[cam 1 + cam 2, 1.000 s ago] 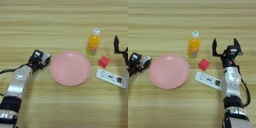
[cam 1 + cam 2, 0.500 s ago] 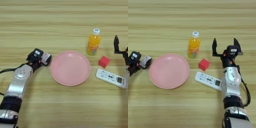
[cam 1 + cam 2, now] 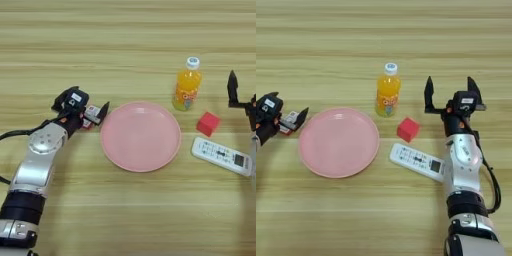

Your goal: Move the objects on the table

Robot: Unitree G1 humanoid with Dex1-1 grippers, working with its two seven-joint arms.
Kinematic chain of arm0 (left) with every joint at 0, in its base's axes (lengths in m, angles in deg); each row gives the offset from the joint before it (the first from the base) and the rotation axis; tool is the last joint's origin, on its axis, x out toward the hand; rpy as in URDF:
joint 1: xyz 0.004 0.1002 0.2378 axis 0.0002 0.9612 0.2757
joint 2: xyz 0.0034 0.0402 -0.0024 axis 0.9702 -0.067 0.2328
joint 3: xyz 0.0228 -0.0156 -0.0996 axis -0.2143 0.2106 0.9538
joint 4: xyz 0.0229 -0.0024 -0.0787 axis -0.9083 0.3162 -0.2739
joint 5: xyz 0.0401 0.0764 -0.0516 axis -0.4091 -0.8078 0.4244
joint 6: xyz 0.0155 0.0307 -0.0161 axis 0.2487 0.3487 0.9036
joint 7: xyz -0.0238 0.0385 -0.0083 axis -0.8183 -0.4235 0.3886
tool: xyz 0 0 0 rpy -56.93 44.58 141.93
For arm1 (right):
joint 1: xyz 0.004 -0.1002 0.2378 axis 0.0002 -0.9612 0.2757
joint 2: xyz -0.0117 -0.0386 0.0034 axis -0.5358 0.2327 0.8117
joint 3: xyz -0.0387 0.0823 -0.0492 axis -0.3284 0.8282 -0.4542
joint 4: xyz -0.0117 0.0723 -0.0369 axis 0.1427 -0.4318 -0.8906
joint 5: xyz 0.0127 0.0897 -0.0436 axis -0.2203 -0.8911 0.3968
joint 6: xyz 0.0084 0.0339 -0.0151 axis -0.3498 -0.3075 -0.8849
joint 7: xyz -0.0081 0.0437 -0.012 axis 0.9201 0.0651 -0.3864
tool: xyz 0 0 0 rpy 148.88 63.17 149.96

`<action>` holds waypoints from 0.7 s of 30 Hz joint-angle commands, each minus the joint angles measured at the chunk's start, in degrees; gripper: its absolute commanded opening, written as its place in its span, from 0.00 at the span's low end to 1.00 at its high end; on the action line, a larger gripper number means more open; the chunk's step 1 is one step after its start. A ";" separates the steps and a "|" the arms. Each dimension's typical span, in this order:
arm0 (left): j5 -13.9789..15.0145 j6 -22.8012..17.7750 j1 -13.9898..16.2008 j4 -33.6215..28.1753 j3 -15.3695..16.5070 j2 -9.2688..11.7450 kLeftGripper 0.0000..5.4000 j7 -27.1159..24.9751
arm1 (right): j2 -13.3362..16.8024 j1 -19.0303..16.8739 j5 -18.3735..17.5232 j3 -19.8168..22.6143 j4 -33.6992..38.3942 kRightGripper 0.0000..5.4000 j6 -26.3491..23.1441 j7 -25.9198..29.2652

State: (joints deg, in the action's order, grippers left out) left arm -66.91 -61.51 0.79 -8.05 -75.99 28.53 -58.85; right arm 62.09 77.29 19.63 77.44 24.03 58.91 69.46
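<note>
The small red-and-white box (image 3: 90, 112) lies below the open fingers of the left gripper (image 3: 89, 112) just beside the left rim of the pink plate (image 3: 140, 135) — touching or apart cannot be told. The orange bottle (image 3: 187, 83) stands upright beyond the plate's right side on the table (image 3: 125, 40). A red cube (image 3: 408, 129) and a white remote (image 3: 417, 161) lie near the right gripper (image 3: 452, 94), which is spread wide and empty. No object is seen on the plate — the move is judged nearly done.
</note>
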 commanded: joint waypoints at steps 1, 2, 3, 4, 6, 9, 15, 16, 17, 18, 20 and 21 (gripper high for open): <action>2.06 -1.27 -1.31 -2.35 0.37 -1.63 1.00 -0.23 | -0.18 0.91 0.09 -0.11 -0.66 1.00 0.24 -0.08; 2.27 -1.34 -1.56 -2.52 0.22 -2.01 1.00 -0.19 | -0.21 0.94 0.11 -0.13 -0.72 1.00 0.27 -0.10; 2.47 -1.35 -1.83 -2.58 0.13 -2.42 1.00 -0.15 | -0.24 0.97 0.14 -0.15 -0.79 1.00 0.31 -0.13; 2.78 -1.45 -2.22 -2.56 0.08 -3.03 1.00 -0.07 | -0.26 1.00 0.16 -0.18 -0.85 1.00 0.34 -0.16; 3.72 -1.99 -3.17 -2.34 0.00 -4.51 1.00 0.21 | -0.28 1.06 0.18 -0.23 -0.96 1.00 0.39 -0.21; 4.65 -2.79 -4.84 -1.57 -0.10 -7.31 1.00 1.65 | -0.33 1.14 0.19 -0.25 -1.14 1.00 0.50 -0.25; 2.76 -3.14 -8.12 1.13 -2.47 -12.12 1.00 4.70 | -0.45 1.16 0.24 -0.33 -1.17 1.00 0.67 -0.36; 2.81 -3.29 -8.71 1.66 -2.58 -12.84 1.00 5.15 | -0.48 1.13 0.25 -0.34 -1.11 1.00 0.68 -0.37; 2.86 -3.41 -9.28 2.23 -2.57 -13.53 1.00 5.61 | -0.49 1.11 0.25 -0.36 -1.08 1.00 0.70 -0.38; 2.53 -3.37 -10.19 3.35 -2.76 -14.40 1.00 6.39 | -0.49 1.10 0.25 -0.37 -1.06 1.00 0.72 -0.37; 1.98 -3.77 -11.76 5.63 -3.07 -15.88 1.00 7.87 | -0.58 1.03 0.28 -0.42 -0.91 1.00 0.75 -0.40; 1.79 -3.85 -12.42 6.75 -3.14 -16.43 1.00 8.52 | -0.62 1.00 0.31 -0.45 -0.84 1.00 0.77 -0.43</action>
State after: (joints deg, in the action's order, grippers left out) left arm -64.11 -63.98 -9.11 -3.96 -78.51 13.76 -51.93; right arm 61.76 77.46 19.69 77.18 23.13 59.45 69.32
